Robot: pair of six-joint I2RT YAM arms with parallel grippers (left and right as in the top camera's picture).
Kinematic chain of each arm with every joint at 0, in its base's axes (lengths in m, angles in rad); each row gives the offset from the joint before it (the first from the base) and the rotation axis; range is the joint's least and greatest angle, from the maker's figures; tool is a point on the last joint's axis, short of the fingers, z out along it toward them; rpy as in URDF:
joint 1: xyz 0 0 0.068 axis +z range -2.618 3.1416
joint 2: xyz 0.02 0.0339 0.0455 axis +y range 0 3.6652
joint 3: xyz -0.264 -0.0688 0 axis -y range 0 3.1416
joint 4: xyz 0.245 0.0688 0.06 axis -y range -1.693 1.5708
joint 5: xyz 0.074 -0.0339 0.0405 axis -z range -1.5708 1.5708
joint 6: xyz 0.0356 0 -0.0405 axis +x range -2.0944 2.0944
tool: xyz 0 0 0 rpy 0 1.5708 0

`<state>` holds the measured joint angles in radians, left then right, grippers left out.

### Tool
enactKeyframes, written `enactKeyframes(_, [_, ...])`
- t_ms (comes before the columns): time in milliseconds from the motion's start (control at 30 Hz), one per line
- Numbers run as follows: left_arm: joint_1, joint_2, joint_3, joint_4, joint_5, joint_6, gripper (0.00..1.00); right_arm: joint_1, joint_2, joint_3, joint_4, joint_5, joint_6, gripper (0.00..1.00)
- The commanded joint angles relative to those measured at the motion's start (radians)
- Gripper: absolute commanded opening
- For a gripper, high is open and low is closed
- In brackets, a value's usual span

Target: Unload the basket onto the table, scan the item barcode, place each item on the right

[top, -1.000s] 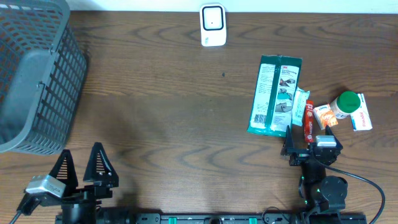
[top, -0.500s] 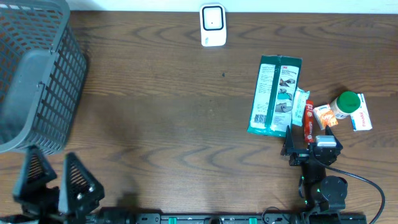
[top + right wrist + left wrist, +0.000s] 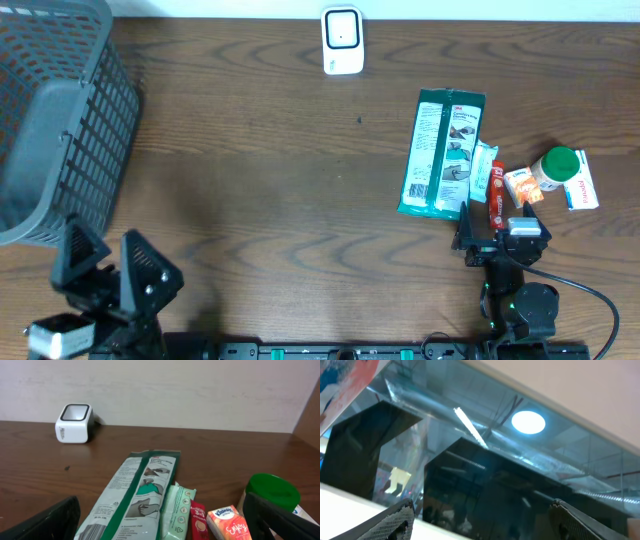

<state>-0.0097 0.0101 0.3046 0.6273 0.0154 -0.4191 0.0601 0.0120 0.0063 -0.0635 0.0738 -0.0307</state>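
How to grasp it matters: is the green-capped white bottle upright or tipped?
Upright: the green-capped white bottle shows its round cap face-on from overhead, cap topmost from the right wrist.

L gripper (image 3: 112,262): jaws wide, empty, tilted up | R gripper (image 3: 497,235): jaws wide, empty, low

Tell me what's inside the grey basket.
Inside the basket, only its own smooth grey floor shows, no item. Its left part runs off the picture's edge, so that is unseen.
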Motion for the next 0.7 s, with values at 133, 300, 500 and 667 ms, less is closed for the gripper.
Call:
enactKeyframes(133, [-0.003, -0.008, -0.093, 0.008, -0.009, 0.006, 0.87, -0.009, -0.006, -0.001, -0.005, -0.008, -0.008, 0.99])
enactKeyframes(300, [-0.003, -0.008, -0.146, 0.008, -0.009, 0.005, 0.87, -0.009, -0.006, -0.001, -0.005, -0.008, -0.008, 0.99])
enactKeyframes(500, [-0.003, -0.008, -0.203, 0.01, -0.008, 0.005, 0.87, -0.009, -0.006, -0.001, -0.005, -0.008, -0.008, 0.99])
enactKeyframes(667, [-0.003, -0.008, -0.233, 0.01, -0.008, 0.005, 0.87, -0.009, -0.006, -0.001, -0.005, -0.008, -0.008, 0.99])
